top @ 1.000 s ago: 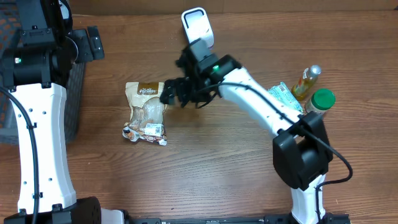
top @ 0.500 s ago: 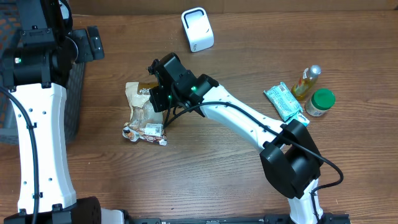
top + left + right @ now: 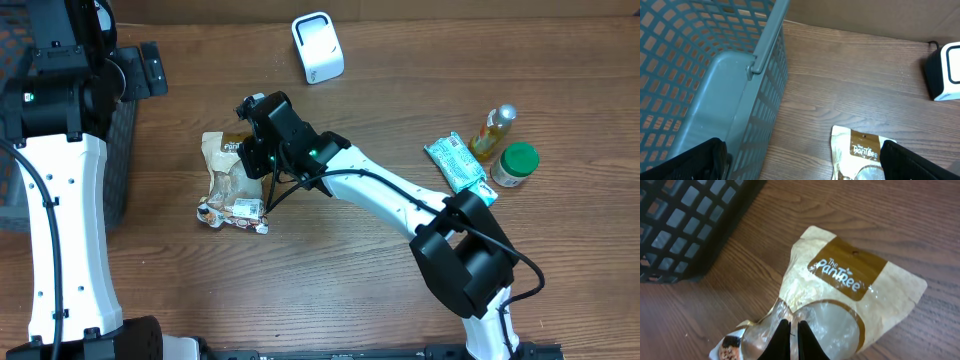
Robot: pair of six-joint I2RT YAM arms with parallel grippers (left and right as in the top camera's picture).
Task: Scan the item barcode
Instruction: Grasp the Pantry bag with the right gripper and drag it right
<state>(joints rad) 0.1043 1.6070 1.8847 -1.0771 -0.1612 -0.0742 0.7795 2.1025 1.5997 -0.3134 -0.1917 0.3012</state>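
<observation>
Wooden table [image 3: 330, 300], right jaws closed above snack pouch [image 3: 840, 300]

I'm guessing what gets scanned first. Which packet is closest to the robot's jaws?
The tan Pantree pouch; the right gripper is closed above it. The green packet lies far off beside the bottle.

The right arm [image 3: 400, 200] is stretched from its base toward the snack pouch [image 3: 235, 185], its wrist poised above the pouch's upper end. The right gripper [image 3: 792, 330] is seen with fingers pressed together over the pouch. The left arm [image 3: 65, 230] is raised left of the pouch, and the left gripper [image 3: 800, 150] is spread wide.
</observation>
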